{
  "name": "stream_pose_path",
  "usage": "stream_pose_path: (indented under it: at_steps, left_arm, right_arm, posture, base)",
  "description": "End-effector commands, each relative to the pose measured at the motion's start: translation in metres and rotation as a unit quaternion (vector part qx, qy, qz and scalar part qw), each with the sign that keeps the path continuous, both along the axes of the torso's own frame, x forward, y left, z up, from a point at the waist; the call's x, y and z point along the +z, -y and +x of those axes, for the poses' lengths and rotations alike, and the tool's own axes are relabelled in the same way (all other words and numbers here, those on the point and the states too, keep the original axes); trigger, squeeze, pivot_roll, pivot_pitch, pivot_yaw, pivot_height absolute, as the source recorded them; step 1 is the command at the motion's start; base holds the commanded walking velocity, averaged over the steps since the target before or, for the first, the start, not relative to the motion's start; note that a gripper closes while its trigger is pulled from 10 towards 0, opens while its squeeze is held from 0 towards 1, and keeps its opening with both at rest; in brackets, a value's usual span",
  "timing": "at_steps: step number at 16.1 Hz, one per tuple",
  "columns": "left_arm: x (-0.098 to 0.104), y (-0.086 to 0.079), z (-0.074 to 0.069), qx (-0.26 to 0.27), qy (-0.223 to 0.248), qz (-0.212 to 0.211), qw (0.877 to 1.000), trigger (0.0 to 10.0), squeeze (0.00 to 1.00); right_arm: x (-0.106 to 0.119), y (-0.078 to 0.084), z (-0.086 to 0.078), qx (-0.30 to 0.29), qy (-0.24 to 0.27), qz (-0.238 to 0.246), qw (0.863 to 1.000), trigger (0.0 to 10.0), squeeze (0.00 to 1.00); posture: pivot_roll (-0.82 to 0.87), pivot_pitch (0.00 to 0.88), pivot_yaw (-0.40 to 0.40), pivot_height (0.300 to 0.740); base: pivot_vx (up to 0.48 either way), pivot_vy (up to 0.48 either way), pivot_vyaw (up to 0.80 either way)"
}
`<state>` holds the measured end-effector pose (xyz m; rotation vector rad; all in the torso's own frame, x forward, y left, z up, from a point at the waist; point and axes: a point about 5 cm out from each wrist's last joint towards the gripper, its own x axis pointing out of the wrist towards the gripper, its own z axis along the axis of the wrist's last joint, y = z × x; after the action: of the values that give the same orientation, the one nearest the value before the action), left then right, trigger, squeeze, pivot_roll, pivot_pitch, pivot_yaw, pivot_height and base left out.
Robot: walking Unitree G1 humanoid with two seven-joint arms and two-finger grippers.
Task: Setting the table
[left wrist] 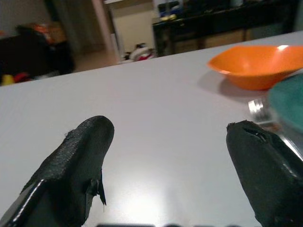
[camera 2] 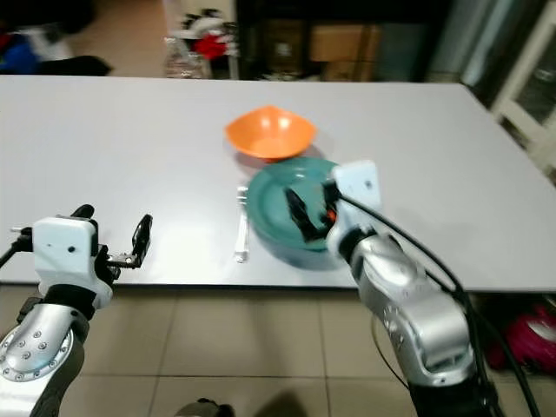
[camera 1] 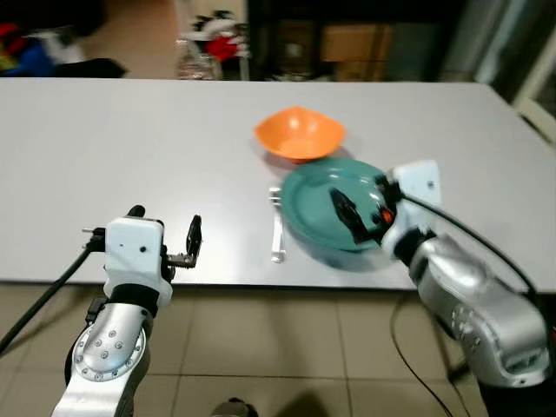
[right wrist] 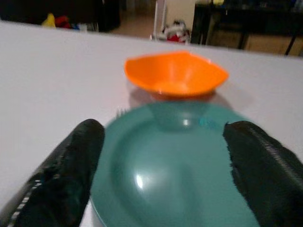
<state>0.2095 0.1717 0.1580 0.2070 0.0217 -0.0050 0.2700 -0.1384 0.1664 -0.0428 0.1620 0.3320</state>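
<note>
Behind plate (camera 1: 323,204), fork (camera 1: 277,228) pt. hidden

Glossy teal plate (camera 1: 323,208), smooth orange plastic bowl (camera 1: 300,132), metal fork (camera 1: 277,228).

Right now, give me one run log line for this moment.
task: table setting | right gripper: open, over teal plate | left gripper: open, empty | fork: left of plate | orange bowl: behind plate

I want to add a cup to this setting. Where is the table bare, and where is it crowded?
The table is bare left of the fork, beyond the open left tool, and right of the orange bowl. It is crowded around the green plate, where the open right tool hovers, bowl and fork close by.
</note>
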Motion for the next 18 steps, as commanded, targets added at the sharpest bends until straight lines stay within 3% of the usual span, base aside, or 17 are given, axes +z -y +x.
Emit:
stream_pose_path:
  at_steps: [1, 3, 4, 5, 6, 7, 9, 13, 18]
  left_arm:
    - [-0.001, 0.0, 0.001, 0.006, 0.002, 0.014, 1.0, 10.0, 0.0]
    - [-0.001, -0.002, 0.002, 0.002, 0.003, 0.015, 1.0, 10.0, 0.0]
    - [-0.001, -0.005, 0.004, -0.005, 0.004, 0.015, 1.0, 10.0, 0.0]
    - [-0.002, -0.006, 0.005, -0.007, 0.005, 0.02, 1.0, 10.0, 0.0]
    - [-0.001, -0.007, 0.009, -0.002, 0.01, 0.013, 1.0, 10.0, 0.0]
    - [-0.001, -0.007, 0.01, 0.0, 0.012, 0.01, 1.0, 10.0, 0.0]
    - [-0.002, -0.008, 0.016, 0.002, 0.015, 0.003, 1.0, 10.0, 0.0]
    - [-0.006, -0.008, 0.016, -0.002, 0.01, -0.005, 1.0, 10.0, 0.0]
    - [-0.013, -0.008, 0.002, 0.003, -0.009, -0.019, 1.0, 10.0, 0.0]
  right_arm:
    - [-0.002, 0.006, 0.0, -0.007, -0.002, 0.019, 1.0, 10.0, 0.74]
    - [-0.012, 0.015, -0.007, -0.022, -0.008, 0.056, 0.998, 10.0, 0.73]
    - [-0.017, 0.02, -0.012, -0.037, -0.003, 0.049, 0.998, 10.0, 0.71]
    - [-0.021, 0.023, -0.017, -0.048, 0.004, 0.026, 0.999, 10.0, 0.62]
    - [-0.024, 0.026, -0.02, -0.054, 0.013, 0.011, 0.998, 10.0, 0.35]
    - [-0.025, 0.027, -0.02, -0.056, 0.019, 0.005, 0.998, 10.0, 0.35]
    - [-0.024, 0.025, -0.024, -0.047, 0.029, 0.001, 0.998, 10.0, 0.01]
    - [-0.022, 0.022, -0.026, -0.04, 0.039, 0.011, 0.998, 10.0, 0.0]
    - [-0.031, 0.015, -0.024, -0.034, 0.01, 0.034, 0.999, 10.0, 0.0]
  posture:
    - [-0.06, 0.0, 0.037, 0.74]
    - [-0.06, 0.0, 0.049, 0.74]
    - [-0.06, 0.0, 0.056, 0.74]
    - [-0.06, 0.0, 0.059, 0.74]
    - [-0.07, 0.0, 0.063, 0.74]
    - [-0.07, 0.0, 0.064, 0.74]
    - [-0.08, 0.0, 0.079, 0.74]
    - [-0.1, 0.0, 0.087, 0.74]
    - [-0.08, 0.0, 0.067, 0.74]
  base:
    - [0.0, 0.0, 0.8]
    - [0.0, 0.0, 0.8]
    - [0.0, 0.0, 0.8]
    - [0.0, 0.0, 0.8]
    - [0.0, 0.0, 0.8]
    - [0.0, 0.0, 0.8]
    - [0.0, 0.0, 0.8]
    - [0.0, 0.0, 0.8]
    - [0.0, 0.0, 0.8]
